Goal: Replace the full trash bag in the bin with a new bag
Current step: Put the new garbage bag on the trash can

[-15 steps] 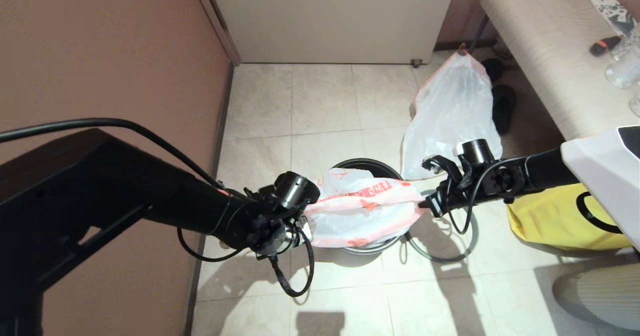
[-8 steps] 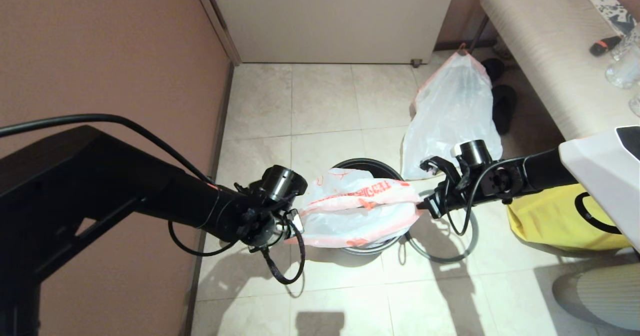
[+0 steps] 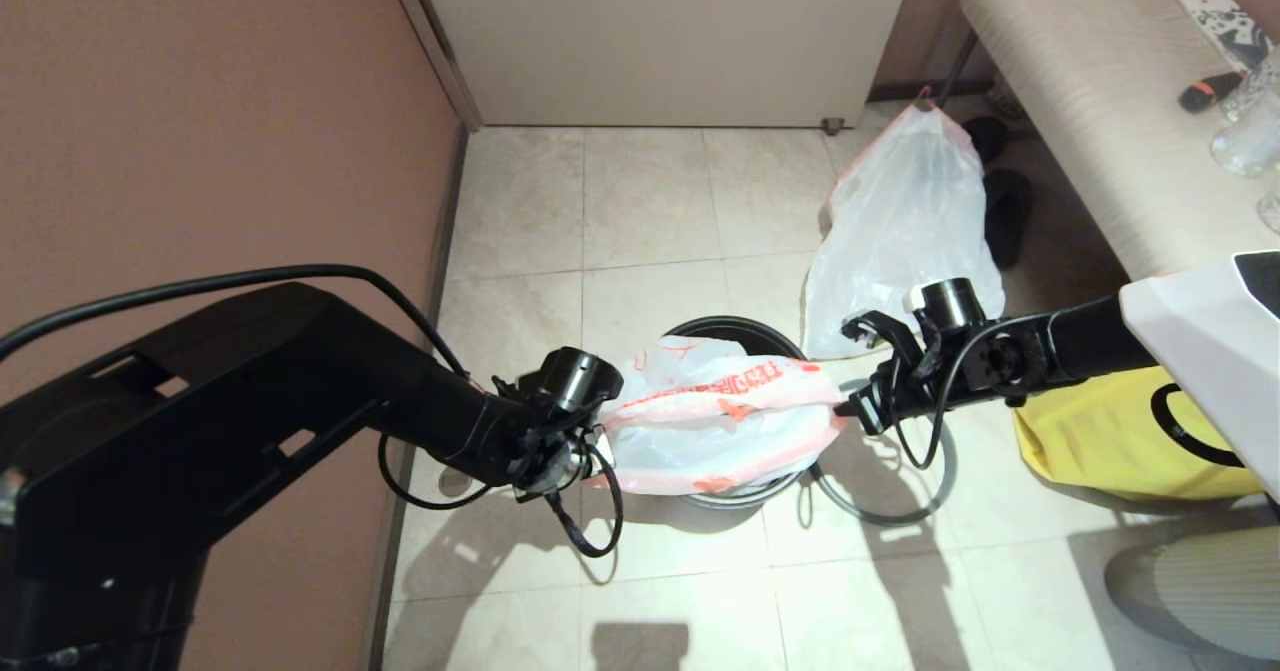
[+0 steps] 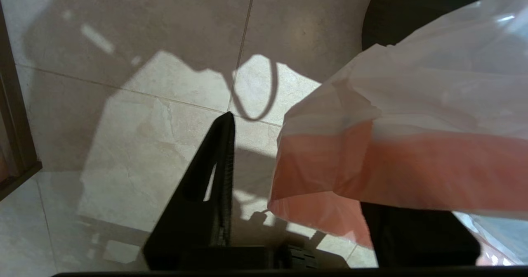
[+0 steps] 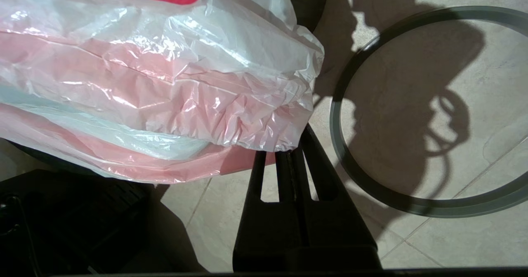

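The new bag (image 3: 715, 421), limp white with an orange-red hem and red lettering, is stretched across the top of the black bin (image 3: 722, 328). My right gripper (image 3: 845, 409) (image 5: 295, 147) is shut on the bag's right hem (image 5: 264, 132). My left gripper (image 3: 598, 448) (image 4: 297, 161) is open at the bag's left end; the orange hem (image 4: 330, 169) drapes over one finger, and the other finger (image 4: 214, 186) stands free. The full trash bag (image 3: 900, 221) sits on the floor behind the bin. The grey ring (image 3: 880, 513) (image 5: 342, 153) lies on the tiles beside the bin.
A brown wall (image 3: 200, 151) runs close along the left. A yellow fabric bag (image 3: 1100, 441) is on the floor to the right. A padded bench (image 3: 1090, 81) with small items stands at the back right, with dark slippers (image 3: 1008, 209) under it.
My left gripper swung left with the bag's left end, then came back toward the bin, and its upper arm has turned. The right arm has not moved.
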Controlling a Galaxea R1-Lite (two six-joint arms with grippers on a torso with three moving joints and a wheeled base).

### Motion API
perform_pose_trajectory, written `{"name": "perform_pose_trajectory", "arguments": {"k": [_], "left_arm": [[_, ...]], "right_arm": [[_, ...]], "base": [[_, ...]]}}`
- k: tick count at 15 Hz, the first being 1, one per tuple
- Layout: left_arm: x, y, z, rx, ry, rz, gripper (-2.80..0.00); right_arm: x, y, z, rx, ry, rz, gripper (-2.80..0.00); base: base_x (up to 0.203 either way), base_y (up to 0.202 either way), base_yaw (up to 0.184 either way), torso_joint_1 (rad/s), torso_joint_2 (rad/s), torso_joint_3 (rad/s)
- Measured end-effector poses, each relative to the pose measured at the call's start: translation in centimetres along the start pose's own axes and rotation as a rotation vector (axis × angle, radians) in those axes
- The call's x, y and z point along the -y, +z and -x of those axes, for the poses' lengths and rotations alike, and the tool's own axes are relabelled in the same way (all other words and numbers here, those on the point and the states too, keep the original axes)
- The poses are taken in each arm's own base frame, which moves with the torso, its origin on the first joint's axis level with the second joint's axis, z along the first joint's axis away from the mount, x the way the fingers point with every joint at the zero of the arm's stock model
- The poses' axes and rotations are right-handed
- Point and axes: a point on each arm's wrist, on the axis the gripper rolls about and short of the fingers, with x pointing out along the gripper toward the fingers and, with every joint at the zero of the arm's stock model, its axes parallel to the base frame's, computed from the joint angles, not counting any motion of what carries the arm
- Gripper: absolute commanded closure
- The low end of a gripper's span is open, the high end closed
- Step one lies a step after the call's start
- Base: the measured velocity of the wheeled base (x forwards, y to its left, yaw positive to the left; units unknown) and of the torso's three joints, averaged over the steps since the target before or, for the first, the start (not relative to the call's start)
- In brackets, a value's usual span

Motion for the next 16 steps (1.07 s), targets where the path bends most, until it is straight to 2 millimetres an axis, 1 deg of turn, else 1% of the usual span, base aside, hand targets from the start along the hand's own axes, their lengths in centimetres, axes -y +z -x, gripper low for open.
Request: {"name": "perform_pose_trajectory", "arguments": {"k": [4,7,9,11,14,16], "left_arm": [[0.1,0.5,-0.2,0.011,-0.003,-0.009,0.00],[0.2,2.0,0.0,0.044,-0.019,0.021,0.00],[0.5,2.8,0.6,0.067,-0.038,0.034,0.00],[0.9,3.3,1.0,0.080,-0.058,0.040,0.00],[1.7,3.6,1.3,0.092,-0.083,0.039,0.00],[2.1,3.2,1.0,0.086,-0.086,0.031,0.00]], "right_arm": [[0.0,0.0,0.0,0.001,0.001,0.000,0.00],[-0.1,0.2,0.2,0.015,0.026,-0.012,0.00],[-0.2,0.6,0.8,0.034,0.050,-0.042,0.00],[0.3,0.5,1.5,0.030,0.042,-0.044,0.00],[1.4,0.0,2.4,-0.004,0.028,-0.042,0.00],[1.6,-0.5,2.7,-0.046,0.038,-0.021,0.00]], "base": [[0.000,0.000,0.000,0.000,0.00,0.000],[0.000,0.000,0.000,0.000,0.00,0.000],[0.000,0.000,0.000,0.000,0.00,0.000],[0.000,0.000,0.000,0.000,0.00,0.000],[0.000,0.000,0.000,0.000,0.00,0.000],[0.000,0.000,0.000,0.000,0.00,0.000]]}}
